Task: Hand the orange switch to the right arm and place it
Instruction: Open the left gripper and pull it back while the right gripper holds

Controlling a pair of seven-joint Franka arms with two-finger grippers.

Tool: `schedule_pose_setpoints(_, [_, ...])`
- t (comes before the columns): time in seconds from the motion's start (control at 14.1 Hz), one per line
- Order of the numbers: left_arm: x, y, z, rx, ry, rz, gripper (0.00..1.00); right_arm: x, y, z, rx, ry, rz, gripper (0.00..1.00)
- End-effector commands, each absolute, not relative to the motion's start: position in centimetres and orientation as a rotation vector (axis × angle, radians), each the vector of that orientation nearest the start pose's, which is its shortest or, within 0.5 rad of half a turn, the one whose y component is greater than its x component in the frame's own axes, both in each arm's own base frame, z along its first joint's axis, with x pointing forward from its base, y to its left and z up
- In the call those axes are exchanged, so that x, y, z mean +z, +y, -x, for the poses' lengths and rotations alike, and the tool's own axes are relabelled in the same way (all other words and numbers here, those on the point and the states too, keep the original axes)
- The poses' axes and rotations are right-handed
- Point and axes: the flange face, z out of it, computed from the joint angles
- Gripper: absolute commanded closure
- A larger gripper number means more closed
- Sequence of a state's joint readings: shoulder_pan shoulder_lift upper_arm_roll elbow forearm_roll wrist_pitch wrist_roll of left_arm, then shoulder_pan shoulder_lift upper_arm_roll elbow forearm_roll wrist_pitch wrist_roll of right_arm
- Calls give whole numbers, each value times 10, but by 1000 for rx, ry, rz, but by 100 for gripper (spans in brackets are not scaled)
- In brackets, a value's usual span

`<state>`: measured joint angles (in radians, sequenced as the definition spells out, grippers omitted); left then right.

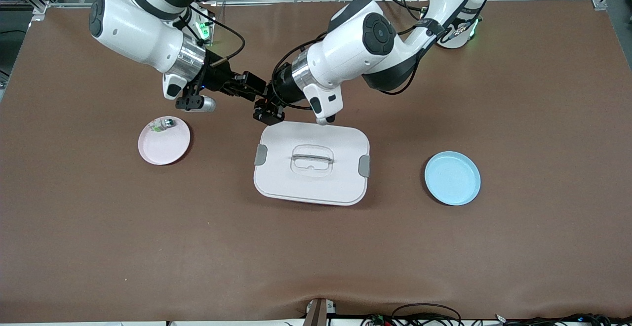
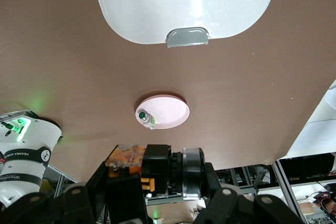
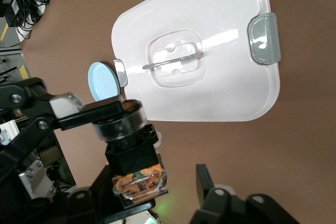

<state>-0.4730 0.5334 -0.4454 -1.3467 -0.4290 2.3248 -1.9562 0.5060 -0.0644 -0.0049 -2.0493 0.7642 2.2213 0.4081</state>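
The orange switch is up in the air between both grippers, over the table beside the white box. It has an orange-tan body, a black middle and a silver-ringed cap. My left gripper holds it by its cap and orange ends, as the right wrist view shows. My right gripper is open, its jaws around the switch's orange body. One finger is against the body. The other finger stands apart from it.
A white lidded box lies mid-table. A pink plate toward the right arm's end holds a small clear-and-silver part with green. A blue plate lies toward the left arm's end.
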Motion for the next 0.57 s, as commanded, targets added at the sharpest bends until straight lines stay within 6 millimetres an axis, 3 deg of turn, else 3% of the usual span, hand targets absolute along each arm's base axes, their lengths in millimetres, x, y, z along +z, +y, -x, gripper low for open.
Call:
schedule_pose_setpoints(0.0, [504,-544,-507,-688,1594,-1912,100,501,290,-484,123,379,2412,92])
schedule_pose_setpoints(0.07, [504,-544,-507,-688,1594,-1912,100,501,289,-484,121,380,2411,99])
schedule_pose_setpoints(0.35, [504,-543,-509,-686,1595,-1911,100,501,289,-484,124,377,2412,100])
schedule_pose_setpoints(0.42, [504,-543,-509,-684,1590,-1914,84,501,288,-485,123,381,2411,100])
schedule_pose_setpoints(0.49, [504,-543,-509,-680,1585,-1917,36,502,288,-485,121,380,2411,100])
